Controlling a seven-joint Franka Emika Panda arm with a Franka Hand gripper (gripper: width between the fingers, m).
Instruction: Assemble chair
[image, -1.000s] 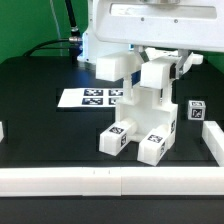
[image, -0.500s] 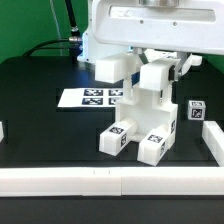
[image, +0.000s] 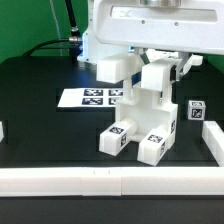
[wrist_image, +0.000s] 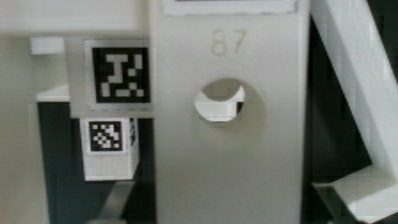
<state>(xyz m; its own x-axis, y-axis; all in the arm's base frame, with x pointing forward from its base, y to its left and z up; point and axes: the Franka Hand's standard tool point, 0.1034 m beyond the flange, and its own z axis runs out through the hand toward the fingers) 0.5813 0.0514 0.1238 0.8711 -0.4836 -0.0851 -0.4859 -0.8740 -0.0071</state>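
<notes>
The partly built chair (image: 143, 125) stands mid-table in the exterior view: white chunky blocks with black-and-white tags on its two front feet and an upright slab (image: 156, 82) on top. My gripper (image: 157, 60) comes down from above and is shut on one level bar of the two-armed piece above that upright slab. In the wrist view the bar (wrist_image: 222, 150) fills the middle, with a round hole (wrist_image: 219, 100) and a faint number above it. A finger (wrist_image: 114, 200) shows on either side of the bar. Tagged chair parts (wrist_image: 112, 110) lie beyond it.
The marker board (image: 88, 98) lies flat at the exterior view's left of the chair. A small tagged white cube (image: 196, 110) stands at the right. A long plain white rail (image: 100, 181) runs along the front, with another white piece (image: 213, 140) at the right edge.
</notes>
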